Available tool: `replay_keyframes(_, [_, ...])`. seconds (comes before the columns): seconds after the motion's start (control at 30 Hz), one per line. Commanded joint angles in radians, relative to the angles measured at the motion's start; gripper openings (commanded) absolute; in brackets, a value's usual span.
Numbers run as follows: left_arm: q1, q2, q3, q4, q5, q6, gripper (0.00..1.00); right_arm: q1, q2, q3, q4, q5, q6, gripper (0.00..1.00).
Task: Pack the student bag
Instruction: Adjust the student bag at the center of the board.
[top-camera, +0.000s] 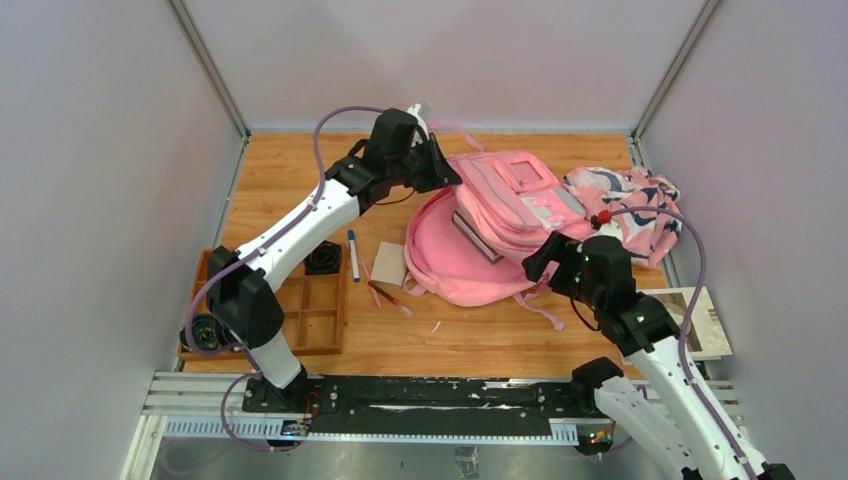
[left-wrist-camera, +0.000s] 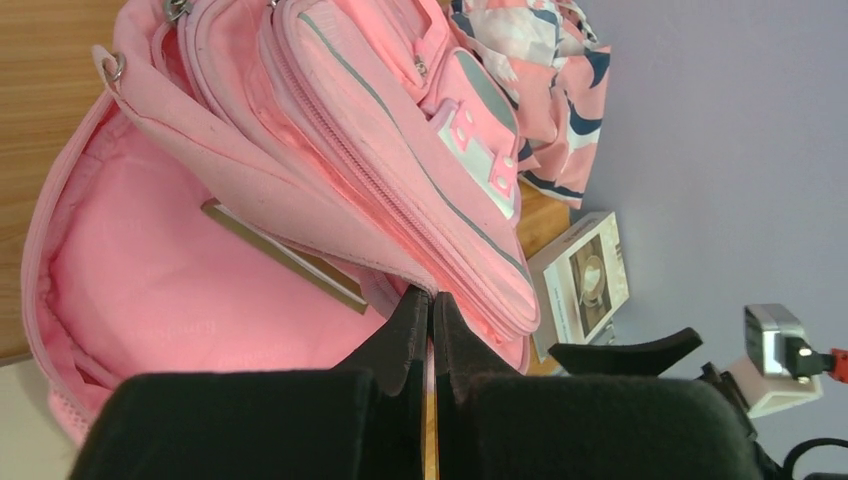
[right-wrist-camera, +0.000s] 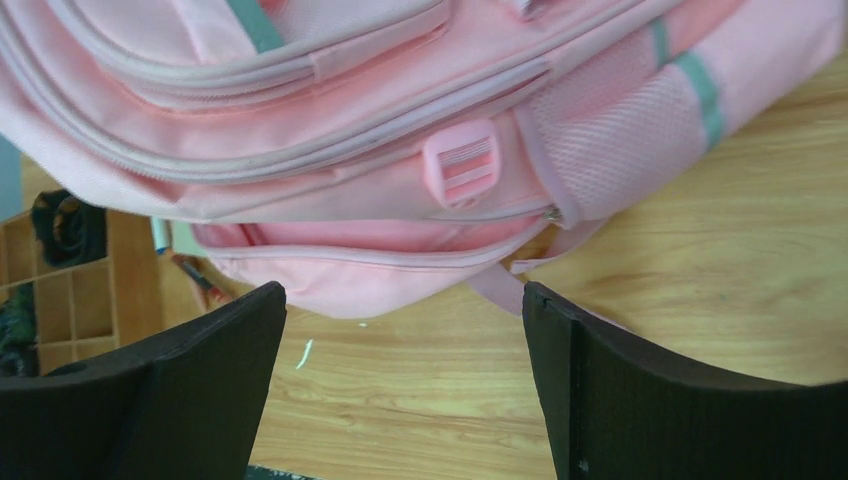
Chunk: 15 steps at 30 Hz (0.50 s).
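The left gripper (left-wrist-camera: 432, 305) looks pinched shut on the student bag (top-camera: 510, 190) by its flap; hold it high. The right gripper (right-wrist-camera: 400, 310), jaws spread, should close squarely on the lower edge.

One backpack (top-camera: 520, 195), one patterned cloth (top-camera: 632, 205), one tray (top-camera: 318, 300), one marker (top-camera: 353, 256), one box (top-camera: 702, 322).
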Motion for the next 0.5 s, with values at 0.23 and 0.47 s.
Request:
replay_keyframes(0.23, [0.035, 0.001, 0.101, 0.022, -0.032, 0.020, 0.00, -0.131, 0.098, 0.151, -0.219, 0.292, -0.084, 0.93])
replay_keyframes(0.47, [0.036, 0.011, 0.140, 0.007, -0.023, 0.020, 0.00, -0.327, 0.217, 0.059, -0.049, 0.043, -0.062, 0.43])
